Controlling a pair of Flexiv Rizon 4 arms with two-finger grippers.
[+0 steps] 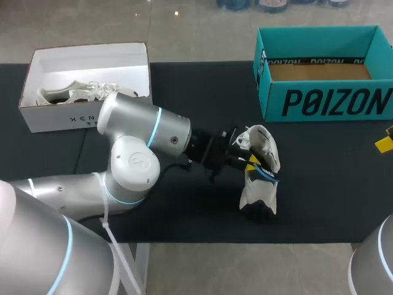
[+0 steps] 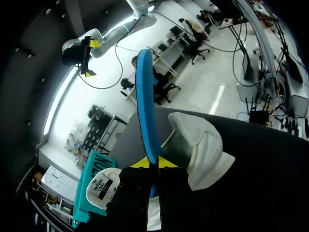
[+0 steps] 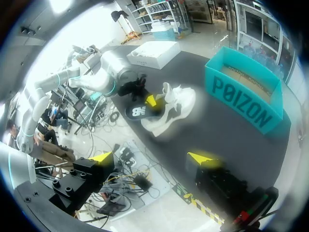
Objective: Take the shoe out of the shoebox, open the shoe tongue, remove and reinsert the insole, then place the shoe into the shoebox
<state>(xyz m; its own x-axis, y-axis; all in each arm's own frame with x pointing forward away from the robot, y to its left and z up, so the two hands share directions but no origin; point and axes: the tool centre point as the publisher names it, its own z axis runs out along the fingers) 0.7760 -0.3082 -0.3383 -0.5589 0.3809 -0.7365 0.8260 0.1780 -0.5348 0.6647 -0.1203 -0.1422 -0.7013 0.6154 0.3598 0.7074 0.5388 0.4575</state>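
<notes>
Large black lettering on teal shoebox point(image 1: 334, 101) front, small dark print on white shoebox point(image 1: 80, 118) side

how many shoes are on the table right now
2. One shoe sits on the black mat at the left gripper; a second shoe lies in the white box. The teal box looks empty, though its front wall hides some floor.

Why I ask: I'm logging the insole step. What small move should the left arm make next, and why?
Probably tip the blue insole toward the opening of the white shoe and start sliding it in. The left gripper has its jaws shut on the insole, which appears to be out of the shoe, beside its open collar. The right gripper is open, away from the shoe.
</notes>
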